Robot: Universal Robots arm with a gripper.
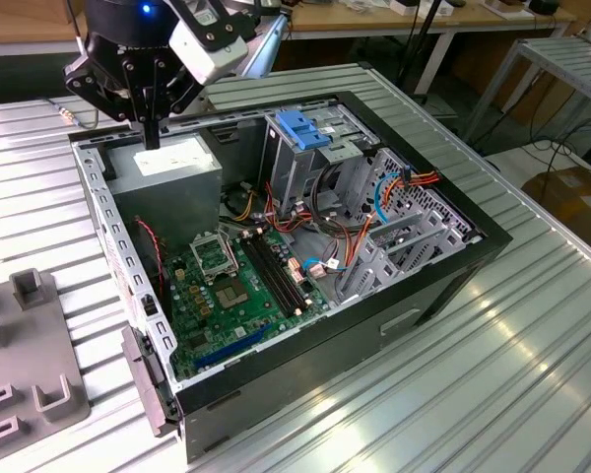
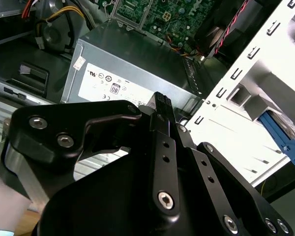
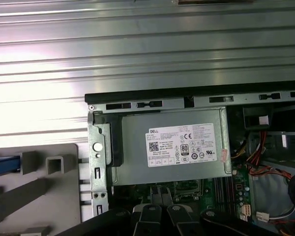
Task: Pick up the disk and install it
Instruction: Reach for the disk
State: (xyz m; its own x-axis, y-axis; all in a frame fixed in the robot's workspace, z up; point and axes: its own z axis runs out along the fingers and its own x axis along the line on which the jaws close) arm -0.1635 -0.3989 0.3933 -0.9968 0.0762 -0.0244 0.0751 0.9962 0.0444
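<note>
Gripper (image 1: pixel 153 141) closed on nothing, hanging just above the power supply (image 1: pixel 182 158) (case wall (image 1: pixel 100 202) close by), so a straight drop likely rams either.

The power supply (image 1: pixel 167 182) sits in the far corner of the open computer case (image 1: pixel 433 315), at the exterior view's left, and the case lies on the table (image 1: pixel 532 384). Just before the power supply, nearer the camera, the motherboard (image 1: pixel 231 296) lies in the case. The drive cage (image 1: pixel 310 148) stands near the power supply, to the exterior view's right of it. The gripper (image 1: pixel 153 140) hangs over the power supply's far edge. A holder block (image 1: pixel 30 384) rests out on the table, well apart from the power supply, at the exterior view's left.
</note>
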